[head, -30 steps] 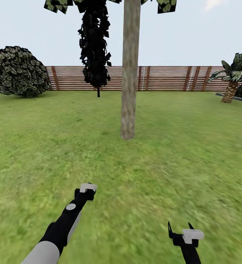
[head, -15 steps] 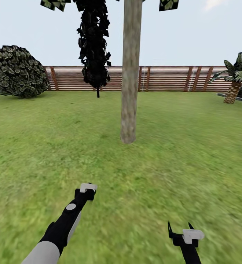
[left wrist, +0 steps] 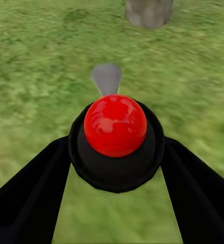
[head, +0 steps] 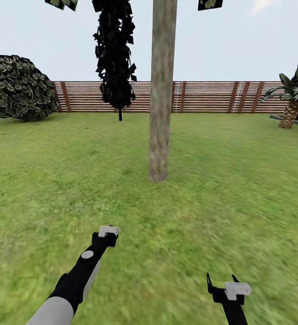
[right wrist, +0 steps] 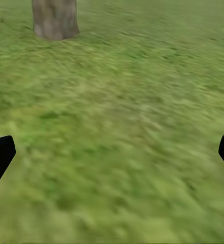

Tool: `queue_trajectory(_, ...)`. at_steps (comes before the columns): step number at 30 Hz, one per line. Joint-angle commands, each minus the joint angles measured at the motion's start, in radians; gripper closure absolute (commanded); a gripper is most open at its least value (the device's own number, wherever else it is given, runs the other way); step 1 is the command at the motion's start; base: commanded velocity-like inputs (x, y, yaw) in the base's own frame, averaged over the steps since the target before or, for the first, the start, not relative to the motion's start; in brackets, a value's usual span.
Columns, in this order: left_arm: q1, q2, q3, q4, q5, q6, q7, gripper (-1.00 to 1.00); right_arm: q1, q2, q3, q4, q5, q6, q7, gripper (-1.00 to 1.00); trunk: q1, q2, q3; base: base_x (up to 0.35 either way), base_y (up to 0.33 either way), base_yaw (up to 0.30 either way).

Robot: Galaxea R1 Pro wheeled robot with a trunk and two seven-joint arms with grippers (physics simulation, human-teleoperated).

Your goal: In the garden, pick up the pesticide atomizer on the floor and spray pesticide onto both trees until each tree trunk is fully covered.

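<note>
Grass surrounds tree trunk; left gripper clasps atomizer.

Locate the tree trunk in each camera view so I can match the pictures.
Head view: the tree trunk stands upright at centre, rising out of the top edge.
Left wrist view: its base sits at the top edge, beyond the red-capped atomizer.
Right wrist view: its base is in the upper left corner.
Shared landmark: the grass around the trunk's foot.
</note>
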Motion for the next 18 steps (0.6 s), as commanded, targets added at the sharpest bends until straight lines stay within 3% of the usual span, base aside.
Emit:
queue_trajectory(1,0.0,0.0,0.0,0.0,0.0,0.0,-0.001,1.0,0.0,0.0,0.0,0.0,0.0,0.0,0.0,-1.0,0.0,0.0,0.0,0.339,0.0,0.0)
queue_trajectory(18,0.0,0.0,0.0,0.0,0.0,0.0,-0.001,1.0,0.0,0.0,0.0,0.006,-0.001,-0.001,-0.001,-1.0,0.0,0.0,0.0,0.338,0.0,0.0)
